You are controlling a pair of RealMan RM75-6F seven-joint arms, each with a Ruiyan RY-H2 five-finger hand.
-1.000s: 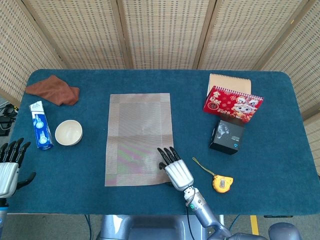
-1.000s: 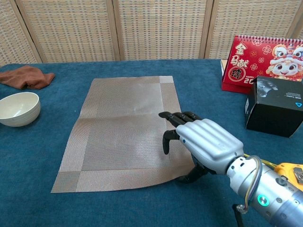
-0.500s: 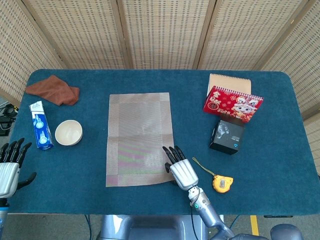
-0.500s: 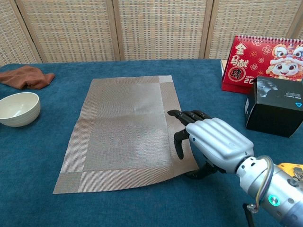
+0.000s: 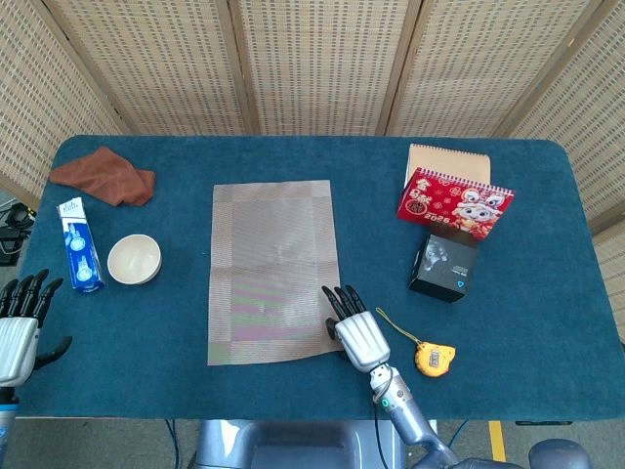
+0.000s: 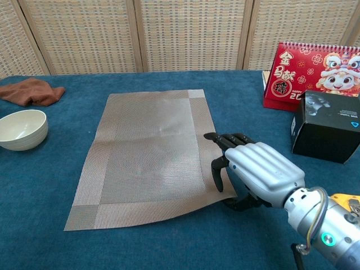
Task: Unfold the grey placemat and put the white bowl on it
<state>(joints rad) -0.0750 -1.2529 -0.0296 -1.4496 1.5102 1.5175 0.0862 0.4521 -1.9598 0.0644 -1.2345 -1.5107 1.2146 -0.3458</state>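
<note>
R hand has slid off to grey placemat's near-R corner, fingers curled, holding it; flatten corner, then fetch white bowl.

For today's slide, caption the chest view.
Right hand touches unfolded grey woven placemat; white bowl waits left.

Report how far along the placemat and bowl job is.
Done: the grey placemat lies unfolded on the table. In hand: the mat; the right hand is at its near right corner, holding it. Left: the white bowl sits off the mat, near the left hand.
</note>
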